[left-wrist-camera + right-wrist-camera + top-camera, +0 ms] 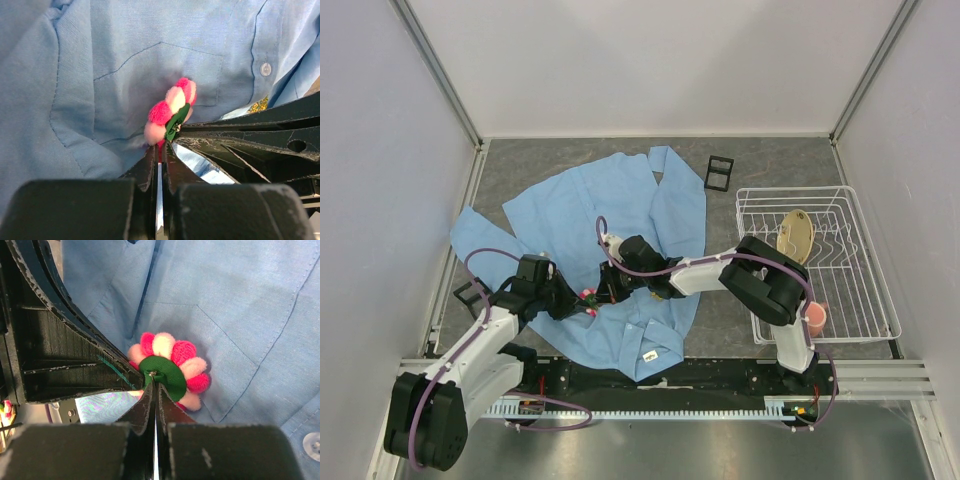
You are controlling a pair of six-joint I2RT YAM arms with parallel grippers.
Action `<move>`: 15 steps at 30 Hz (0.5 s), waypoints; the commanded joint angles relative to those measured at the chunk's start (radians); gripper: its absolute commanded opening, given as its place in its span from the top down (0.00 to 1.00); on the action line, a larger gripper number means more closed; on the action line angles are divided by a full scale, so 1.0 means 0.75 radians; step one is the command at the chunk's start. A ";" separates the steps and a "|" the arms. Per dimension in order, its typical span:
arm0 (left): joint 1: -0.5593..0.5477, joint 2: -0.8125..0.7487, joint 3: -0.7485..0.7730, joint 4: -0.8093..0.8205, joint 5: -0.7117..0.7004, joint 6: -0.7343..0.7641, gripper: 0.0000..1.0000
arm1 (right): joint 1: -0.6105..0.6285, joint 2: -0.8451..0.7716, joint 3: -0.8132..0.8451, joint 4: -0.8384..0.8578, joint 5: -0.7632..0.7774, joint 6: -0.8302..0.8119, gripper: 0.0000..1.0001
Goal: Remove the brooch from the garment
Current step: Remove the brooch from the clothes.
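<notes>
Left end effector point(160, 149) and right end effector point(154, 383) clamp shut on the brooch point(176, 371).

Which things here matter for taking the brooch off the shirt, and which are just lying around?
In the job: brooch, blue shirt.
Lying about: wire dish rack, tan plate standing in it, pink cup, black square frame.
</notes>
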 commanded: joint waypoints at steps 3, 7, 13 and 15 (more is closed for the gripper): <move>-0.002 -0.021 0.024 0.071 0.090 0.028 0.98 | 0.017 0.045 0.011 0.004 0.049 -0.012 1.00; -0.004 -0.015 0.040 0.080 0.088 0.034 0.98 | 0.030 0.061 0.040 -0.061 0.059 -0.077 1.00; -0.004 0.024 0.099 0.084 0.145 0.056 0.98 | 0.067 0.065 0.062 -0.125 0.145 -0.176 1.00; -0.006 0.020 0.120 0.072 0.158 0.075 0.98 | 0.071 0.073 0.075 -0.145 0.171 -0.198 1.00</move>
